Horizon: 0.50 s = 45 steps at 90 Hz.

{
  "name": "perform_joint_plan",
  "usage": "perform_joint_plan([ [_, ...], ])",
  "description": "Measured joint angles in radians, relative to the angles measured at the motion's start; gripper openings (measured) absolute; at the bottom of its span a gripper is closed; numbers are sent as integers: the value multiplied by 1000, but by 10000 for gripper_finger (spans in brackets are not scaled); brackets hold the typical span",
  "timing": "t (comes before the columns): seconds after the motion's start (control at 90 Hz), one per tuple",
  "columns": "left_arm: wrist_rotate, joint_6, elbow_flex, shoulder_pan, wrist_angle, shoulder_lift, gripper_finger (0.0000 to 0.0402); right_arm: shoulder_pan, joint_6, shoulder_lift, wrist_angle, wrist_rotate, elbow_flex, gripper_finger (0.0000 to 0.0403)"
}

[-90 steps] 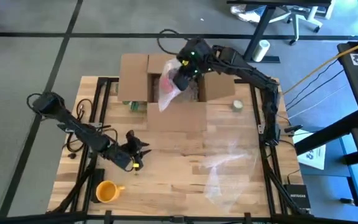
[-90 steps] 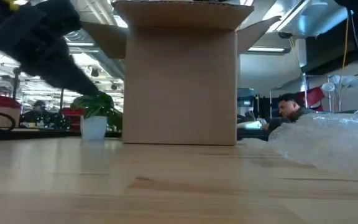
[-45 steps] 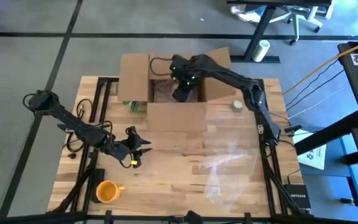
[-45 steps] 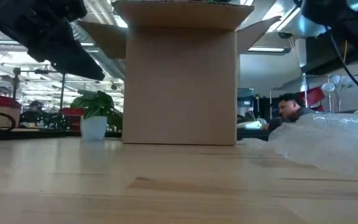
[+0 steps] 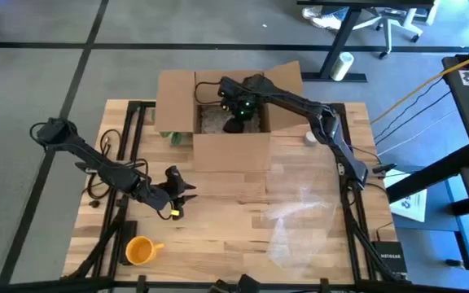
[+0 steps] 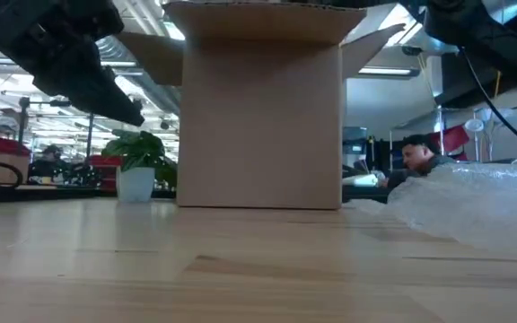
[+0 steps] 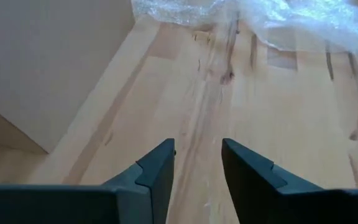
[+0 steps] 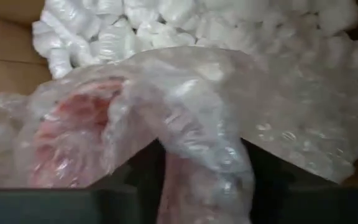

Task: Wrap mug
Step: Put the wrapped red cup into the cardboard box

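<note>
The right tool (image 5: 236, 122) reaches down into the cardboard box (image 5: 218, 150) at the table's far edge, clenched around a bubble-wrapped mug (image 8: 98, 134) resting on packing peanuts (image 8: 166, 25) directly beneath it. The left tool (image 7: 197, 162) hovers released near the front-left corner.

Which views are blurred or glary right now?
Right wrist view: bubble wrap fills the frame, soft, with white glare. Low view: cardboard box sharp, bright ceiling lights behind, left arm a dark blur. Left wrist view: end effector crisp, tabletop evenly lit.
</note>
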Motion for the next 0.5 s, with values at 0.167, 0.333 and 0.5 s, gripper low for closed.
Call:
perform_joint_plan([
  [0.167,0,-1,0,0,1,0,117,0,1,0,0,0,0,242],
  [0.333,11,-2,0,0,0,0,117,1,7,0,-15,0,1,249],
  [0.5,13,-2,0,0,1,0,117,0,22,-27,-14,1,0,237],
])
